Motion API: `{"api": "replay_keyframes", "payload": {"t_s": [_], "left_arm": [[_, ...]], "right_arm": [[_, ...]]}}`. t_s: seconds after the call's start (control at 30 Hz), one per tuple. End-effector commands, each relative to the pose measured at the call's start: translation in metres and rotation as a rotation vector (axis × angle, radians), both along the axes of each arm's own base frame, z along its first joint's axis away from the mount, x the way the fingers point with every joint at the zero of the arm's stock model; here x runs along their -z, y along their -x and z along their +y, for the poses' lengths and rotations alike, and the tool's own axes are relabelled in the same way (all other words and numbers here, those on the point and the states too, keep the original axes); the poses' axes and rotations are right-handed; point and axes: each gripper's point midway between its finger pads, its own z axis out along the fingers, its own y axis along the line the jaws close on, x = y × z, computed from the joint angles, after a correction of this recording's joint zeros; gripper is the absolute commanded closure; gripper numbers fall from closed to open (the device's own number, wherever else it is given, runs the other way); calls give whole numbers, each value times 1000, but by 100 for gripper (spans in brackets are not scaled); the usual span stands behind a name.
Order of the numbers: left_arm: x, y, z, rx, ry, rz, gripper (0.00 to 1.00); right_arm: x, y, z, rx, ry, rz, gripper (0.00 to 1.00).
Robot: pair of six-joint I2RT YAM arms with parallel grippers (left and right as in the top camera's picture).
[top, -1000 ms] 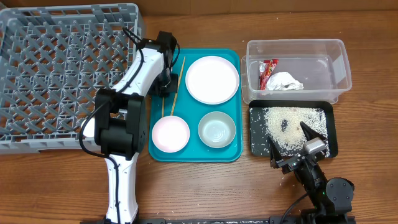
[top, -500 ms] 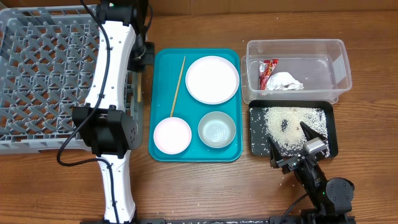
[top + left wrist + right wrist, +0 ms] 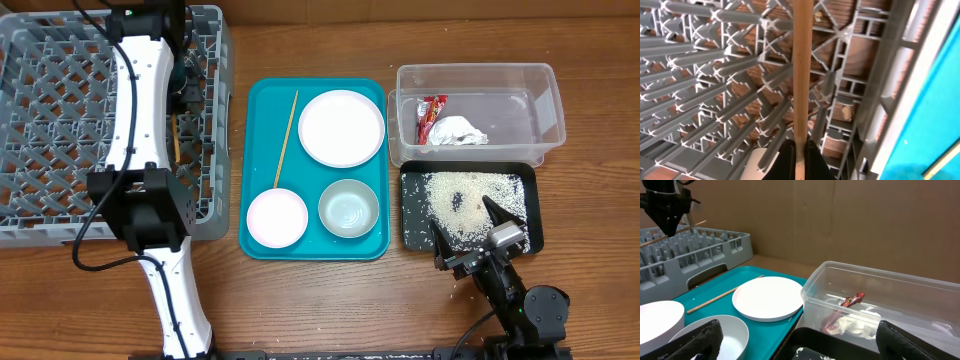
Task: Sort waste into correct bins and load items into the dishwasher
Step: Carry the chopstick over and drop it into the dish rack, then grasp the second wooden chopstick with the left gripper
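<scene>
A thin, straight, pale wooden chopstick (image 3: 800,75) is pinched near its middle by the left gripper (image 3: 799,152), whose dark jaws are pressed onto it; it hangs over the right side of the grey lattice dish rack (image 3: 60,120), which fills the desk's far left corner; a second chopstick (image 3: 287,135) lies on the teal tray (image 3: 262,130) at mid-desk, beside one round white plate (image 3: 341,127), one pink bowl (image 3: 276,216) and one greenish-white bowl (image 3: 348,207); at the far right edge one clear tub (image 3: 540,90) holds one red wrapper (image 3: 430,115) and one white paper wad (image 3: 460,131); just in front, one black tray (image 3: 533,215) carries scattered rice (image 3: 465,195); the right gripper (image 3: 467,228) rests at its near edge, fingers spread and empty; a second ago the left gripper was down on the teal tray beside both chopsticks.
</scene>
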Motion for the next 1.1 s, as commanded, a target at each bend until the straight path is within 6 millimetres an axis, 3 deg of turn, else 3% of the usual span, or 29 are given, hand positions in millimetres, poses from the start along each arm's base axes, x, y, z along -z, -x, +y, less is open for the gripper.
{"api": "replay_keyframes", "payload": {"t_s": [0.0,0.27,0.3,0.33,0.43,0.5,0.57,0.67,0.8,0.9,1.07], "left_arm": [[-1,-1,-8,44,6,3,96],[-1,4,-31,89,132,16,96],[1,4,-33,90,147,18,92],[2,3,-35,90,158,15,79],[4,0,-36,62,164,5,51],[2,0,-39,51,185,-3,49],[-7,2,-46,53,226,-18,54],[-46,5,-74,85,367,-94,57],[-68,9,-114,158,460,-130,51],[-58,10,-138,220,403,-106,46],[-2,5,-177,276,287,-20,46]], "right_arm": [[2,0,-1,4,-4,-3,0],[2,0,-1,4,-3,-3,0],[2,0,-1,4,-3,-3,0],[2,0,-1,4,-4,-3,0],[2,0,-1,4,-3,-3,0],[2,0,-1,4,-3,-3,0],[2,0,-1,4,-3,-3,0],[2,0,-1,4,-3,-3,0],[2,0,-1,4,-3,-3,0],[2,0,-1,4,-3,-3,0],[2,0,-1,4,-4,-3,0]]}}
